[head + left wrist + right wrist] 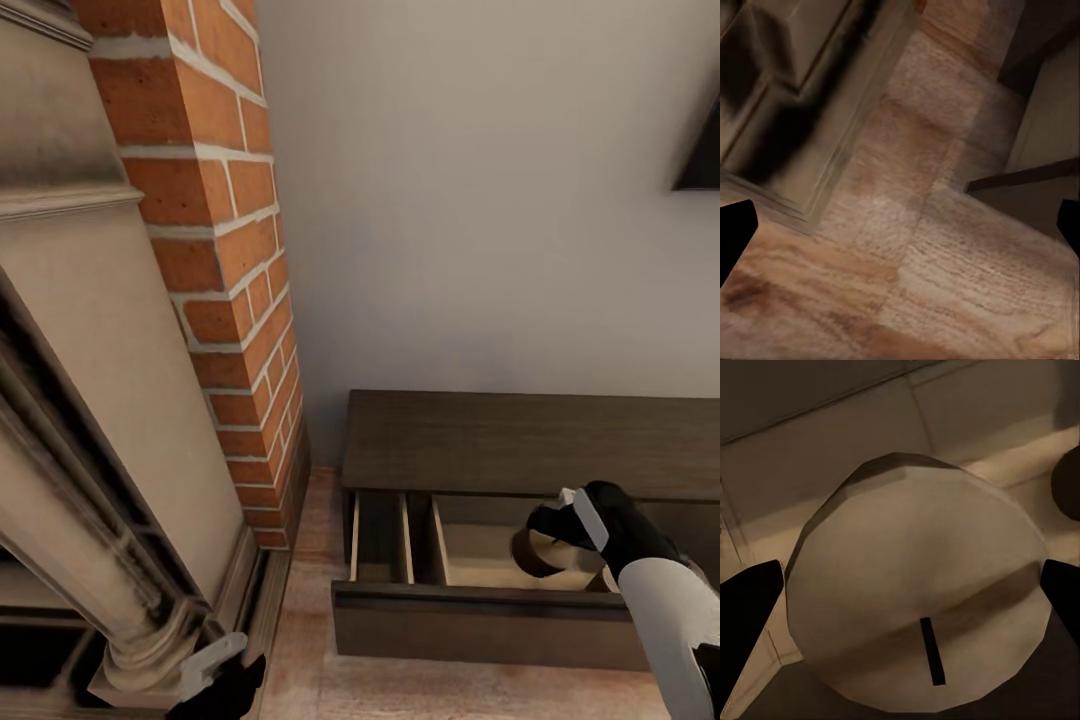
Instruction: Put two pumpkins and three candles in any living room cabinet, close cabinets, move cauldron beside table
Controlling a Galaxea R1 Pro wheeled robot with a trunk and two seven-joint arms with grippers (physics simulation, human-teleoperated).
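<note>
The long dark-brown cabinet [520, 440] stands against the wall with one drawer [480, 620] pulled out, showing pale compartments. A cream candle [540, 552] with a short black wick sits in the drawer's right compartment. My right gripper [556, 528] holds it from above. In the right wrist view the candle [915, 592] lies between the wide-spread fingers [750, 600] of the right gripper [911, 585], which is closed on the candle's sides. My left gripper [225, 682] hangs low by the fireplace base, open over bare wood floor [915, 255].
A red brick chimney column [230, 260] and a stone fireplace surround [90, 400] fill the left side. A strip of wood floor [310, 600] runs between fireplace and cabinet. A dark rounded shape [1067, 484] lies deeper in the drawer. A dark frame corner [702, 160] hangs on the wall.
</note>
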